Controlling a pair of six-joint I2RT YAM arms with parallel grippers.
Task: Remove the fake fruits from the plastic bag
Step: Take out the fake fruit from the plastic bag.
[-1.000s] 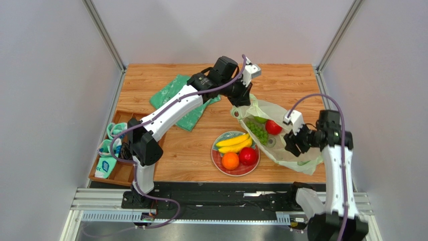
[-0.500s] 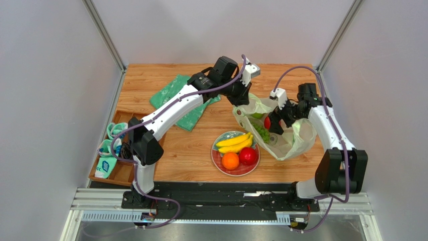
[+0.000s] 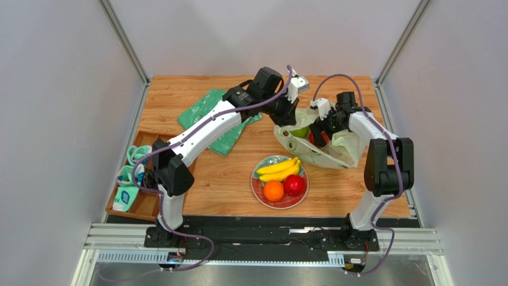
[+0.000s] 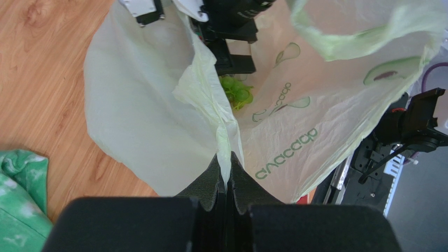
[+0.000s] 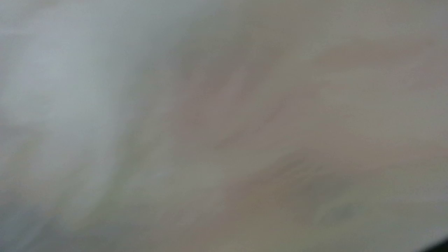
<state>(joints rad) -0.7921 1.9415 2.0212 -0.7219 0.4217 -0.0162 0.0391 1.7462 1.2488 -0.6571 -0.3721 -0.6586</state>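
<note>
Your left gripper (image 4: pixel 225 169) is pinched tight on the plastic bag (image 4: pixel 147 115) rim. The bag's print reads roughly "avocado", twice. Your right gripper (image 3: pixel 313 130) is in the bag's mouth; its fingers are spread wide. Inside: grape cluster (image 4: pixel 235 93). On the plate (image 3: pixel 255 186): one banana bunch (image 3: pixel 277 168), one orange (image 3: pixel 273 190), one red fruit (image 3: pixel 294 185).

You are stretching your left arm (image 3: pixel 206 128) from the near edge toward the middle of the tabletop's far side, its left gripper (image 4: pixel 225 157) pinching the plastic bag (image 4: pixel 142 105) between pressed-together jaws. You are reaching your right arm (image 3: pixel 381 149) along the right edge, its right gripper (image 3: pixel 316 128) pointing left.
</note>
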